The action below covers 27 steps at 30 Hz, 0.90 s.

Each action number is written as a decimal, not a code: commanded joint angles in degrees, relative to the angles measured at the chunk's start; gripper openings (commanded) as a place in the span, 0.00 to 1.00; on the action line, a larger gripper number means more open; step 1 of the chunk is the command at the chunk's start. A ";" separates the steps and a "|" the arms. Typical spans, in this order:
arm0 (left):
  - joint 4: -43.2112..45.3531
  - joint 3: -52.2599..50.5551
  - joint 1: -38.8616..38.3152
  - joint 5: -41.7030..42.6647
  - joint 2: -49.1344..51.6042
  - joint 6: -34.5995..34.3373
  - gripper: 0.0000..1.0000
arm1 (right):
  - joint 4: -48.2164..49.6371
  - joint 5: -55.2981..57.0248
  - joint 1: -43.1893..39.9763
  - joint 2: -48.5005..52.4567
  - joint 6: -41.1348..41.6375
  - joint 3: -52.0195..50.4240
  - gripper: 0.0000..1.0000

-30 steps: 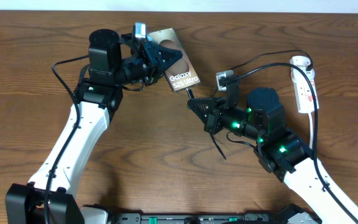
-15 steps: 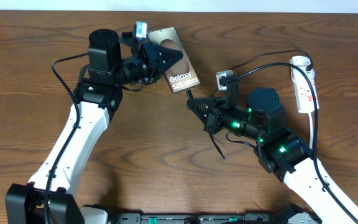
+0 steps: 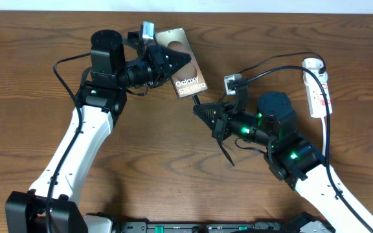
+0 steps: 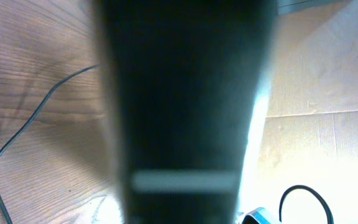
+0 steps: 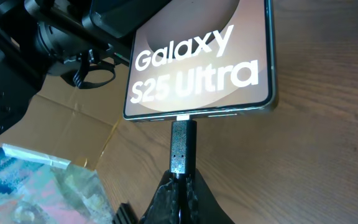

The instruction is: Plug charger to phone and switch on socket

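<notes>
Left gripper (image 3: pixel 177 60) clamped on phone (image 5: pixel 197 62); right gripper (image 5: pixel 179 186) pinching charger (image 5: pixel 183 146) by its connector, tip at phone's bottom-edge port, full seating unconfirmed; socket (image 3: pixel 317 90) well right of phone, not yet switched.

Even bright light, left wrist view blurred, phone (image 5: pixel 197 62) sharp

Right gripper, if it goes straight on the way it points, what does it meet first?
The phone: the right gripper points the charger tip at its bottom edge, where the tip looks to be touching the port.
</notes>
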 commanded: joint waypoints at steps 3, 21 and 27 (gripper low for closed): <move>-0.37 0.66 -1.92 8.22 -1.27 1.88 0.07 | 2.67 4.31 -0.48 0.28 0.57 0.92 0.01; -1.25 0.61 -3.74 8.00 -1.27 2.58 0.07 | 7.15 5.79 -0.59 0.28 1.64 0.92 0.11; -1.20 0.61 -3.56 7.91 -1.27 3.04 0.08 | 7.13 4.61 -0.59 0.26 1.62 0.92 0.42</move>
